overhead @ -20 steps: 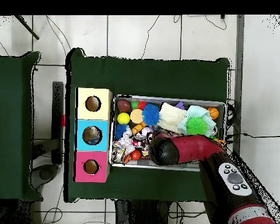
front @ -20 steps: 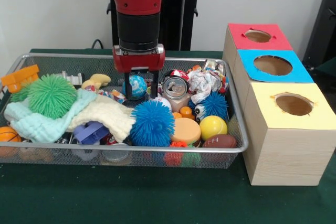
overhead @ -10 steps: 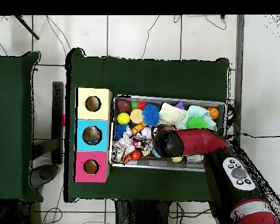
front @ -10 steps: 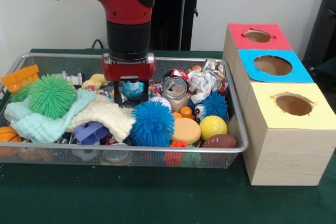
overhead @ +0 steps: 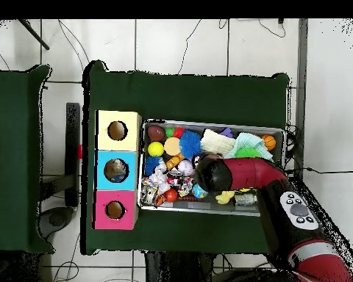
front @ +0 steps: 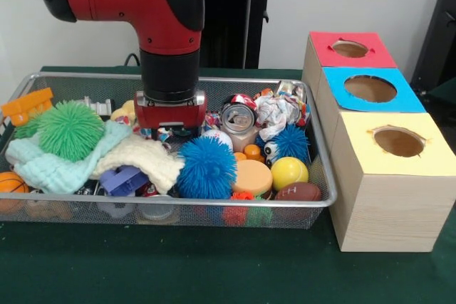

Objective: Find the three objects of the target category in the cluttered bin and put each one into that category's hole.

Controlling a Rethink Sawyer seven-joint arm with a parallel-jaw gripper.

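1. A silver wire-mesh bin (front: 322,201) sits on the dark green cloth surface (front: 214,275), packed nearly rim to rim with toys and scraps.
2. At its left end lie an orange ridged plastic piece (front: 27,105), a green spiky rubber ball (front: 70,129) and a small orange basketball (front: 11,183) pressed against the front wall.
3. A pale mint waffle-weave cloth (front: 50,165) and a cream knitted cloth (front: 146,158) drape across the left half, with a lilac plastic shape (front: 125,179) just in front of them.
4. The red and black arm's gripper (front: 169,132) is sunk low among the clutter behind the cream cloth; its fingers are hidden by its own housing and by the objects, so whether they are spread or clenched cannot be told.
5. To its right stand a blue spiky rubber ball (front: 206,167), a dented silver drinks can (front: 238,120), a crumpled white paper wad (front: 276,113) and a smaller blue spiky ball (front: 291,142).
6. Near the front right corner rest a smooth orange foam disc (front: 253,176), a glossy yellow ball (front: 288,172) and a small brown toy football (front: 298,191), touching one another.
7. Just beside the bin's right rim stands a row of three wooden boxes, each with a round hole on top: red (front: 350,49), blue (front: 370,89), yellow (front: 399,142).
8. Open green cloth lies in front of the bin and boxes.
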